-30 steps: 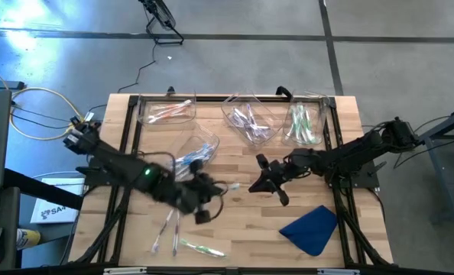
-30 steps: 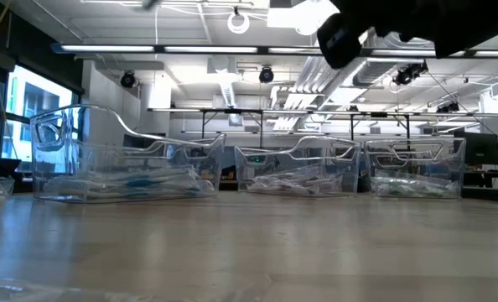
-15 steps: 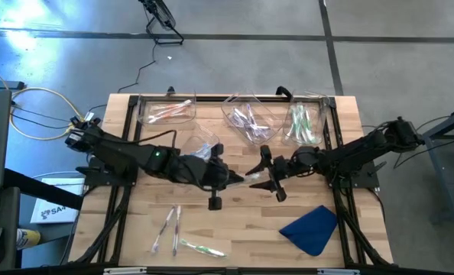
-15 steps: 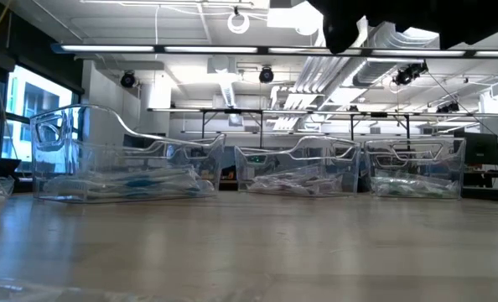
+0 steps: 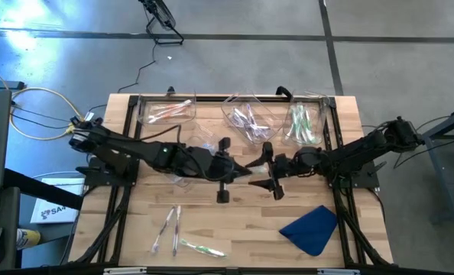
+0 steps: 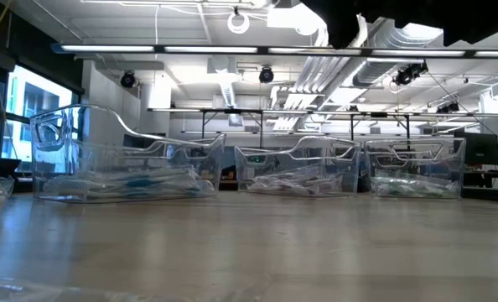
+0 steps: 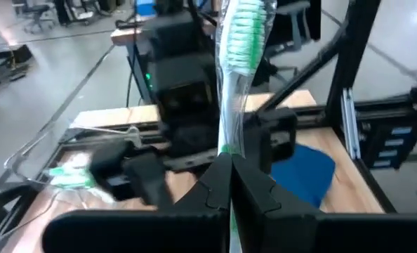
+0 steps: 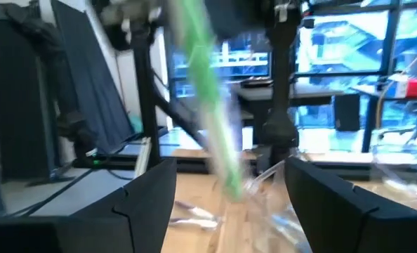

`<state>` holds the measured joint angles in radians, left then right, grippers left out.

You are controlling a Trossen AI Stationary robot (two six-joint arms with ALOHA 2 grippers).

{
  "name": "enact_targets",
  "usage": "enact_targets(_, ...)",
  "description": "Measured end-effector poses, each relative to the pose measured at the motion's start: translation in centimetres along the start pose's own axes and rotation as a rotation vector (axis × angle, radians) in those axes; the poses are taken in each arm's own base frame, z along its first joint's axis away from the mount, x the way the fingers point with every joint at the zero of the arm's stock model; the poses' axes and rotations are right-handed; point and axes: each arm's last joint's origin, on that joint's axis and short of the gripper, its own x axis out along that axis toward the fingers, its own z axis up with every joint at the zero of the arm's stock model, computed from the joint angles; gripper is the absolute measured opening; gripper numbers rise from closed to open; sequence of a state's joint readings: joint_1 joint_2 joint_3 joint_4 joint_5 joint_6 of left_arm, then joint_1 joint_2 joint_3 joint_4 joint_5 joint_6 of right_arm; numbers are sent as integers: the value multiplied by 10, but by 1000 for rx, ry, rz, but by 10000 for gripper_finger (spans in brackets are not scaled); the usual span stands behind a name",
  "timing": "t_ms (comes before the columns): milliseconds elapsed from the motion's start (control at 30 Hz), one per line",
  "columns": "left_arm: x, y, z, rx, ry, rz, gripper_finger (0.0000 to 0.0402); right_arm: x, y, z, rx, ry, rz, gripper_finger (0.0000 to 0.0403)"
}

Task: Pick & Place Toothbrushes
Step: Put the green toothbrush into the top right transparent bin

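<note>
Left gripper (image 7: 229, 163) pinched tight on green toothbrush (image 7: 238, 63), held up mid-table toward right gripper (image 8: 222, 186) — likely handover. Right fingers spread wide either side of brush, not gripping — ready to receive. Spare toothbrushes (image 5: 177, 233) lie on near table.

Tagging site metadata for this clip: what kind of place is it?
Probably an open-plan robotics lab or workshop. Bare ceiling ducts and strip lights run overhead, long workbenches fill the room behind, and the wooden table sits on a concrete floor with loose cables.
</note>
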<state>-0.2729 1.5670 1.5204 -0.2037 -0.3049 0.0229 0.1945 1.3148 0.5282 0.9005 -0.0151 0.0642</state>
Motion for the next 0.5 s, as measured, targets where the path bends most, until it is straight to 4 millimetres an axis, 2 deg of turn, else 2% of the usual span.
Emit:
enact_targets(100,8,-3,-2,21,-23,-24,0,0,0,1,-21,-12,8,252)
enact_targets(367,29,9,-9,2,-44,-38,0,0,3,2,-10,-14,66,245)
enact_targets(500,37,13,-11,-4,-58,-47,0,0,3,2,-10,-20,69,226)
